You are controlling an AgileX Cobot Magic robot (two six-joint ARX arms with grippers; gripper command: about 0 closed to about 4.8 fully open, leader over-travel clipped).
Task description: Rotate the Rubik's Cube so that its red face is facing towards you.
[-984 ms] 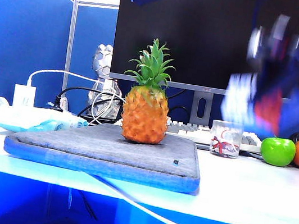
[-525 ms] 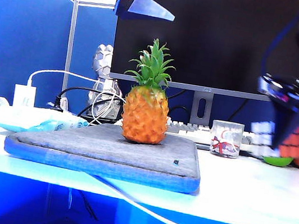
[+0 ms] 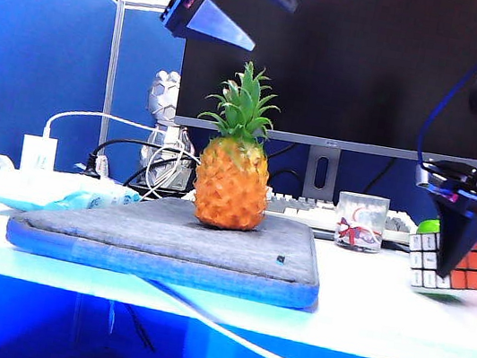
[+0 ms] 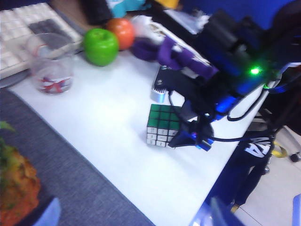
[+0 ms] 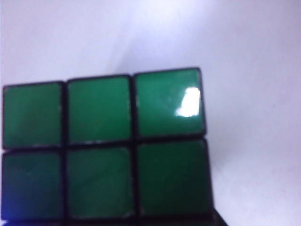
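Cube: the Rubik's Cube (image 3: 452, 265) is held tilted just over the white bench (image 3: 363, 312) at the far right of the exterior view, in front of a green apple (image 4: 100, 46) and an orange fruit (image 4: 123, 32).
Faces showing: white squares toward the left, orange-red squares toward the right in the exterior view; green on top in both wrist views (image 5: 103, 146). A crimson side cannot be made out in any view, so where the red face lies is not known.
Right gripper: low over the cube (image 3: 476, 237), dark fingers (image 3: 458, 237) reaching down across its near corner. They straddle the cube at middling width; they grip it.
Left gripper: raised at the upper left of the exterior view (image 3: 239, 5), well apart from the cube, jaws spread wide with nothing between them.
Other things: a pineapple (image 3: 234, 165) on a grey pad (image 3: 174, 241) in the middle, a glass jar (image 3: 361, 221) to its right, a keyboard (image 3: 306, 210) behind.
Progress: partway, by the look of it. The cube hangs tilted just over the bench with white and orange-red sides forward; the turn that brings the red side to the front appears still to be done.
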